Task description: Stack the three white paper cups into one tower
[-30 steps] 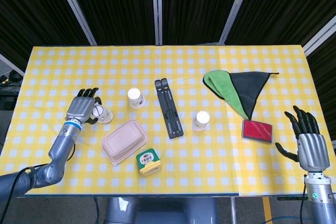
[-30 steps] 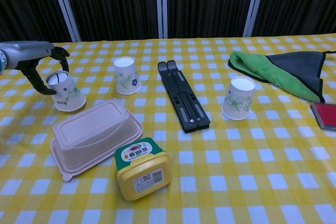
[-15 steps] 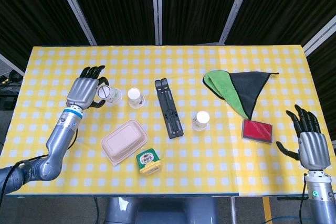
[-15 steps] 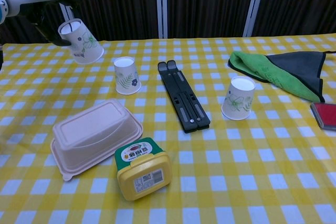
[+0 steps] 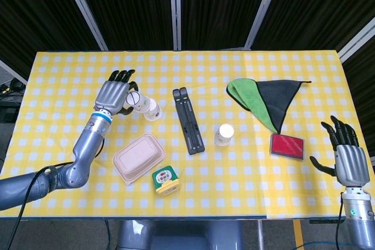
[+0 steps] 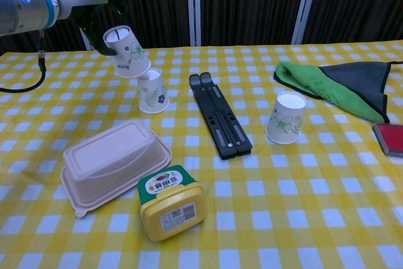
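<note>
My left hand (image 5: 114, 94) (image 6: 106, 20) holds a white flowered paper cup (image 5: 136, 99) (image 6: 128, 50) in the air, upside down and tilted. It hangs just above a second upturned cup (image 5: 152, 109) (image 6: 152, 91) standing on the yellow checked table (image 5: 246, 162). The third cup (image 5: 223, 134) (image 6: 286, 118) stands upside down right of the black folded stand (image 5: 188, 121) (image 6: 220, 115). My right hand (image 5: 347, 157) hovers open off the table's front right corner, holding nothing.
A beige clamshell box (image 5: 138, 157) (image 6: 113, 162) and a yellow tub with a green lid (image 5: 166, 180) (image 6: 170, 201) lie near the front. A green and black cloth (image 5: 266, 100) (image 6: 337, 83) and a red pad (image 5: 287, 145) (image 6: 388, 138) sit to the right.
My left hand lifted its cup off the table and carried it rightward, until it hangs over the second cup. The right hand has sunk slightly lower.
</note>
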Controlling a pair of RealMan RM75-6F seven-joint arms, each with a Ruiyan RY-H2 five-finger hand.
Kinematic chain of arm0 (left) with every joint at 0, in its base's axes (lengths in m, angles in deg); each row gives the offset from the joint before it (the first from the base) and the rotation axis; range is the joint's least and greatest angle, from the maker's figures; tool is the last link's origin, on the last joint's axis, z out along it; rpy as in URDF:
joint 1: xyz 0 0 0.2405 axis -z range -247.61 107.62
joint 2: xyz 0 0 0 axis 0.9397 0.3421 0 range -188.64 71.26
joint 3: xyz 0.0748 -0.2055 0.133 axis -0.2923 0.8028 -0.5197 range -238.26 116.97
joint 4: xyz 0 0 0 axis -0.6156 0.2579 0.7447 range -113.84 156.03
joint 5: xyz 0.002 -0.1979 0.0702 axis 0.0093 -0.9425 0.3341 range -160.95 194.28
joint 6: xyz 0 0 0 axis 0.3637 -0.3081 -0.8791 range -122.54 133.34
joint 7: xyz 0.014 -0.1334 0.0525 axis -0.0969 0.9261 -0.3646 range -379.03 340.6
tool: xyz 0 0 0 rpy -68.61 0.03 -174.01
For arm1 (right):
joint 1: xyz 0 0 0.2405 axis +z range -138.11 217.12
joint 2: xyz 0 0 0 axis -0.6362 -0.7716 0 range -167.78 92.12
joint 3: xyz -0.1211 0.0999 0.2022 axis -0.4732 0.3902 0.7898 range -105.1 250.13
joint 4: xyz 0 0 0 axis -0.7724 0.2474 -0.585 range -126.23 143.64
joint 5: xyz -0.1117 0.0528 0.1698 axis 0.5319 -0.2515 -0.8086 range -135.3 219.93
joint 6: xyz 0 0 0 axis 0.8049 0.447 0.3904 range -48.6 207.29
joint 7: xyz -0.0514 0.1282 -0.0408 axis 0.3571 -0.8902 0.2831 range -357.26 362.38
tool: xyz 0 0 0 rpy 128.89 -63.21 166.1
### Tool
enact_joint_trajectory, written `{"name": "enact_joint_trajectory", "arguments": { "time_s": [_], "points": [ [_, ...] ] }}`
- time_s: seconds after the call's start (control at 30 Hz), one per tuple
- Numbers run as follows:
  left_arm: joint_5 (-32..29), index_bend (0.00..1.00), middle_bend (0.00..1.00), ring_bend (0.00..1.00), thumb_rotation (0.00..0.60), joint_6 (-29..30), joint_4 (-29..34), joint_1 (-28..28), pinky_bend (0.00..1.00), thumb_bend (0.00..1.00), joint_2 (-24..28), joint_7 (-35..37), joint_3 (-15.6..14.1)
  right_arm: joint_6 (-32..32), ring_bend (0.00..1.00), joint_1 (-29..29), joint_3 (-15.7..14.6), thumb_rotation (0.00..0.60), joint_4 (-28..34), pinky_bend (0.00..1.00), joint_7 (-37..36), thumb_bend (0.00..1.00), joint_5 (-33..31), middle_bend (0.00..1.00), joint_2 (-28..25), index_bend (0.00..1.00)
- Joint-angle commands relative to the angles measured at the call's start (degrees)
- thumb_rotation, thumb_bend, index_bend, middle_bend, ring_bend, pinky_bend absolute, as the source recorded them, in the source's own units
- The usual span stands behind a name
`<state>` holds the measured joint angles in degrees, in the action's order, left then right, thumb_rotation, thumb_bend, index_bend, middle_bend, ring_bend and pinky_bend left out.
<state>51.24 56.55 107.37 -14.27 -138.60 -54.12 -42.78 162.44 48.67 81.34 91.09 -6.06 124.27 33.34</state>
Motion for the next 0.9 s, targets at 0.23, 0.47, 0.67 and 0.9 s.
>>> {"name": "enact_joint_trajectory", "arguments": {
  "time_s": [0.23,0.47,0.67,0.9],
  "points": [
    [-3.89,0.35,0.00,0.00,0.600,-2.14,-5.74,4.37,0.00,0.30,-4.13,-2.16,-1.10,-0.78,0.00,0.32,0.42,0.600,-0.45,0.00,-0.63,0.10,-0.89,0.00,0.04,0.16],
    [-6.50,0.16,0.00,0.00,0.600,-3.89,-9.92,6.26,0.00,0.27,-6.63,-2.49,-1.97,-1.22,0.00,0.47,0.55,0.600,-1.24,0.00,-1.08,0.10,-1.31,0.00,0.25,0.16],
    [-6.29,0.02,0.00,0.00,0.600,-5.13,-12.11,6.52,0.00,0.16,-7.77,-1.23,-2.87,-1.89,0.00,0.68,0.58,0.600,-1.59,0.00,-0.15,0.10,-1.95,0.00,0.59,0.16],
    [-0.79,0.01,0.00,0.00,0.600,-1.75,-8.67,3.39,0.00,0.16,-5.51,3.60,-3.06,-3.02,0.00,1.03,0.49,0.600,-2.19,0.00,0.92,0.10,-2.70,0.00,1.14,0.16]
  ]
}}
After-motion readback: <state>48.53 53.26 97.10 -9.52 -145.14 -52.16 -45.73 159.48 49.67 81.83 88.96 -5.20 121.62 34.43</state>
